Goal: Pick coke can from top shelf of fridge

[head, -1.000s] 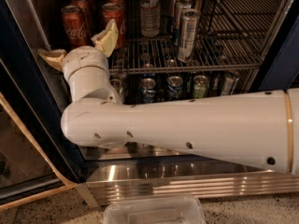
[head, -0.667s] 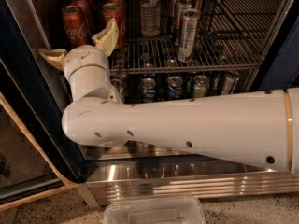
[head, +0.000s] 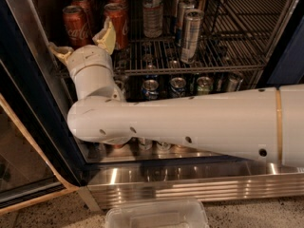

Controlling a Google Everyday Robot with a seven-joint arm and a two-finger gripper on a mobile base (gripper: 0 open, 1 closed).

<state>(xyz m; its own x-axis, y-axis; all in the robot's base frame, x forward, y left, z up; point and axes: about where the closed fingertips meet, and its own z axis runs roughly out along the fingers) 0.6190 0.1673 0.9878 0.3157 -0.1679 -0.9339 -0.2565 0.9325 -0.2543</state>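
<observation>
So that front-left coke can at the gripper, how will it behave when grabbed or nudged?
The coke can stands upright on the wire top shelf, so a push from the open gripper in front probably tips it rather than slides it. Its smooth round wall looks slippery. The red can beside it sits close and may get knocked.

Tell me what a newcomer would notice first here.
A thick white arm sweeps across the frame from the right and bends up into the open fridge. Its end effector sits at the left of the top shelf, with tan fingers spread open to either side of a red coke can. A tall silver can stands out mid-shelf.
</observation>
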